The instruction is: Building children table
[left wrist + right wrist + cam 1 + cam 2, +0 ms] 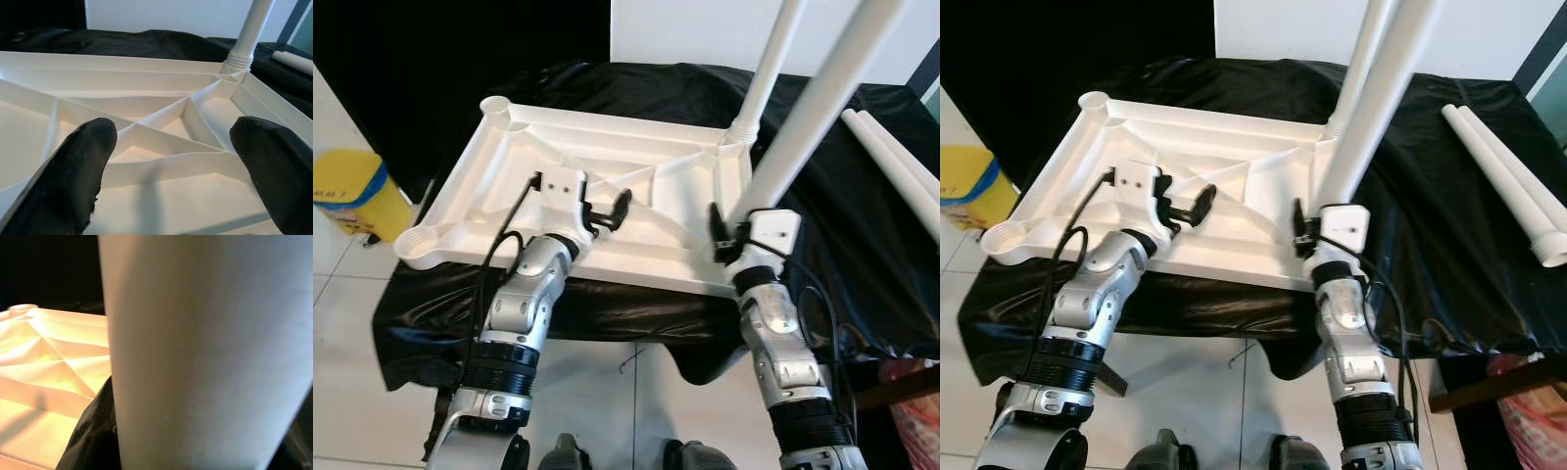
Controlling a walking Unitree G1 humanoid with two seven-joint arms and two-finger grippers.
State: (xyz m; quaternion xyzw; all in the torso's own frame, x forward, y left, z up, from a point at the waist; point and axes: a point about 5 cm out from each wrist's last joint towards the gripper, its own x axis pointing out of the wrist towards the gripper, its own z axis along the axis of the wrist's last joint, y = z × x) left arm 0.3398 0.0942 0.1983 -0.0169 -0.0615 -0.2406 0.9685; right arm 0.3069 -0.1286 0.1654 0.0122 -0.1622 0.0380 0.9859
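Both arms are built of silver, rounded metal segments with ribbed black collars near the elbows. Each wrist ends in a white boxy housing, and loose black cables loop along the forearms. The left gripper [610,209] and right gripper [714,227] carry long black fingers [73,176] (matte, blunt-tipped).

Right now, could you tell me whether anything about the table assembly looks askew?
Yes: the leg held in the right gripper leans sideways away from the upturned tabletop, unlike the upright fitted leg.
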